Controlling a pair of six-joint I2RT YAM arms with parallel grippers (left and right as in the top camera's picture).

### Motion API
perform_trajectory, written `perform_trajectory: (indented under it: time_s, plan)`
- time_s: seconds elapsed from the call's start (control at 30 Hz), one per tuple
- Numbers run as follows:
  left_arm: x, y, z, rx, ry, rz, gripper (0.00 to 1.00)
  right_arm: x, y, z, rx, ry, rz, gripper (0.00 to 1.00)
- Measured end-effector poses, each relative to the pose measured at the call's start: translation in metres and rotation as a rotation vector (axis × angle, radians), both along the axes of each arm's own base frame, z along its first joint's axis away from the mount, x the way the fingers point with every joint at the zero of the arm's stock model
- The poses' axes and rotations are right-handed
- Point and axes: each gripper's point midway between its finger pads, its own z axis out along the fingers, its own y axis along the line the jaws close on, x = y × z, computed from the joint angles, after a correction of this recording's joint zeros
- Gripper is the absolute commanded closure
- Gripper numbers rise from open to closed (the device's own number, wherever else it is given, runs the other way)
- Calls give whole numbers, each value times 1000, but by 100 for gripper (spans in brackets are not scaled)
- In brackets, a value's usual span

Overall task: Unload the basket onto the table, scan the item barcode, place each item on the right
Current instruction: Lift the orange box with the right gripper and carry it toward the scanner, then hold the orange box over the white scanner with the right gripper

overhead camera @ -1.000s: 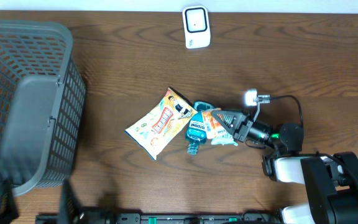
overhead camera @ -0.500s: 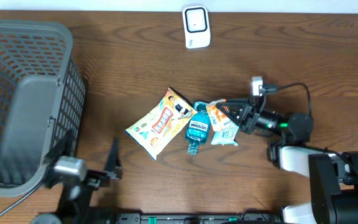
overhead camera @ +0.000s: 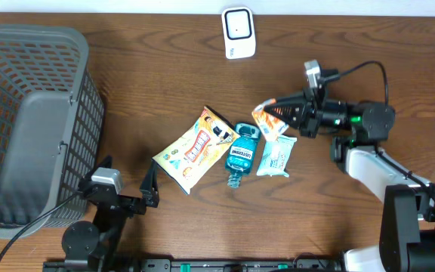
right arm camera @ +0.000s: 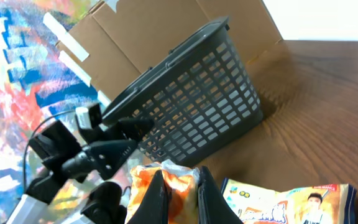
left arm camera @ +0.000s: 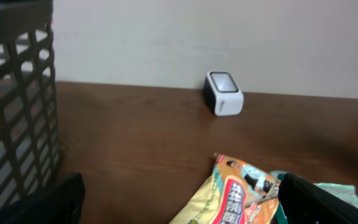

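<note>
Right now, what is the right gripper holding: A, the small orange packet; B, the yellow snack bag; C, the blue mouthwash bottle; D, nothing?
A: the right gripper is shut on the small orange packet, while the blue mouthwash bottle and yellow snack bag lie on the table.

Overhead view: even, diffuse light; the dark table [overhead camera: 165, 91] reads matte, and the basket [overhead camera: 36, 121] casts only a soft shadow to its right. Left wrist view: dim and soft, with the fingers [left arm camera: 328, 199] at the near edge reduced to blurred black shapes. Right wrist view: brighter; far wall [right arm camera: 328, 18] overexposed, left edge smeared with colour
</note>
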Motion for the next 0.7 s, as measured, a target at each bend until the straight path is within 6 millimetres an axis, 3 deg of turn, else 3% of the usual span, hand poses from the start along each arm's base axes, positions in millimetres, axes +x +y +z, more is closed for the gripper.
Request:
perform_trajectory:
  time_s: [0.3,0.47,0.6,0.7]
  plan:
    - [-5,1,-30,4,122,5,1,21,1,40,-18,-32,28,98]
    - [-8,1,-42,6,173,5,1,58,-3,46,-6,120,-83,98]
    - [-10,1,-48,7,199,5,1,89,-6,28,-58,122,-244,99]
    - [-13,2,-59,11,245,8,1,107,-9,-14,-186,166,-388,99]
